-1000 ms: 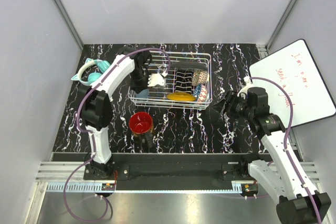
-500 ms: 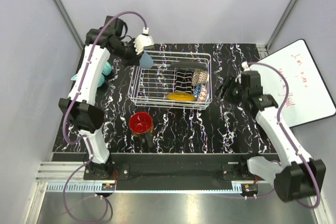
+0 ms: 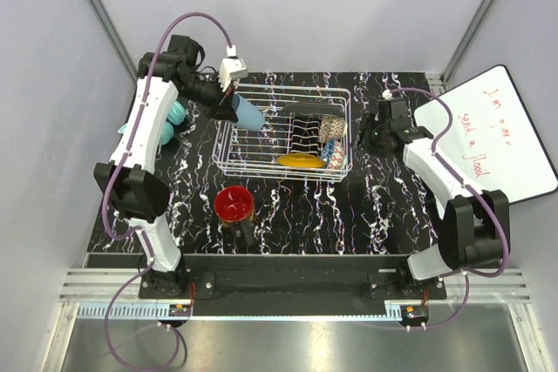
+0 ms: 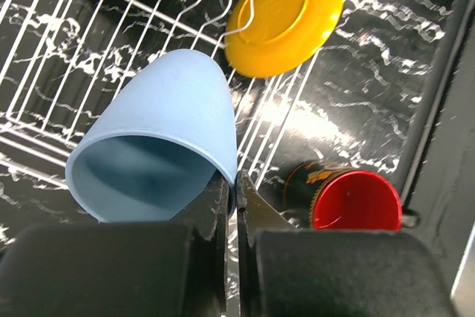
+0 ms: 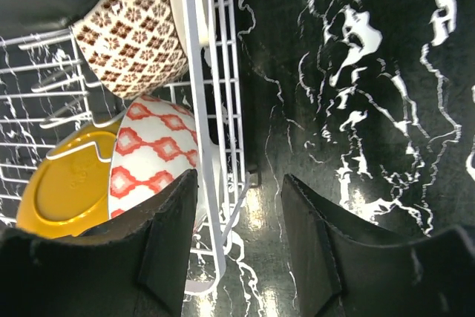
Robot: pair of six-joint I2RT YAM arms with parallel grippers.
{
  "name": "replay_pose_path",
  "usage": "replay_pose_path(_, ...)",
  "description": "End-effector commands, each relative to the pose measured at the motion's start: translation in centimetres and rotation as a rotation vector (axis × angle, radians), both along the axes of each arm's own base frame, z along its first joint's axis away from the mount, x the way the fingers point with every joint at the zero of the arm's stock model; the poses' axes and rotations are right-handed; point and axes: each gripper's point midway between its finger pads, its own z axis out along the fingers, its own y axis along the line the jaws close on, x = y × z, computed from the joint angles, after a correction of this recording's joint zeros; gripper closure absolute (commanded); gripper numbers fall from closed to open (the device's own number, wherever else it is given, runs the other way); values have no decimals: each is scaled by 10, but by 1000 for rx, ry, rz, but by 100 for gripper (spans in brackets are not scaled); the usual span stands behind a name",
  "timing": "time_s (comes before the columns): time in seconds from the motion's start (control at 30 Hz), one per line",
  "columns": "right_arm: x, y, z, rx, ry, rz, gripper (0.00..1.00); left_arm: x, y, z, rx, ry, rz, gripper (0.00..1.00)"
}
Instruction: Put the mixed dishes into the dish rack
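My left gripper is shut on the rim of the light blue cup, held tilted above the left end of the white wire dish rack. The wrist view shows the cup pinched between the fingertips. In the rack lie the mustard-yellow plate and the gold lattice bowl. The dark mug with red inside stands on the table in front of the rack. My right gripper is open at the rack's right end, with the end wall's wire between its fingers.
A red-and-white patterned bowl leans in the rack beside the yellow plate. A teal object lies left of the rack. A whiteboard sits at the right. Grey walls enclose the black marbled table.
The left arm rose out of the rack's left part, swung back-left with the blue cup, and now holds it over the rack's left end. The right arm reached in to the rack's right end.
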Motion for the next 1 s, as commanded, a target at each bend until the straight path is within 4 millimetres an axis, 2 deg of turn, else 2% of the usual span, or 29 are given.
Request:
replay_pose_path(0.0,16,9,21,-19,-83,21,43,-6,-11,29,-115,-37,-21,100)
replay_pose_path(0.13,14,14,13,-19,-60,35,43,-4,-11,27,-128,-34,-17,100)
replay_pose_path(0.2,13,15,6,-22,-42,42,47,-4,-11,27,-131,-30,-15,100)
replay_pose_path(0.23,13,15,-1,-25,-24,43,50,-4,-12,28,-133,-34,-16,100)
replay_pose_path(0.27,13,15,-6,-27,-10,40,60,-3,-11,29,-136,-38,-13,100)
replay_pose_path(0.37,9,14,-18,-41,28,36,74,-2,-10,31,-139,-42,-9,100)
replay_pose_path(0.5,1,0,-21,-94,37,-10,85,-9,-11,34,-160,-44,-29,100)
replay_pose_path(0.67,-14,-26,-23,-200,53,-71,90,-15,-18,34,-212,-4,-50,100)
replay_pose_path(0.97,-37,-58,-16,-299,85,-143,90,-25,-26,21,-276,88,-91,100)
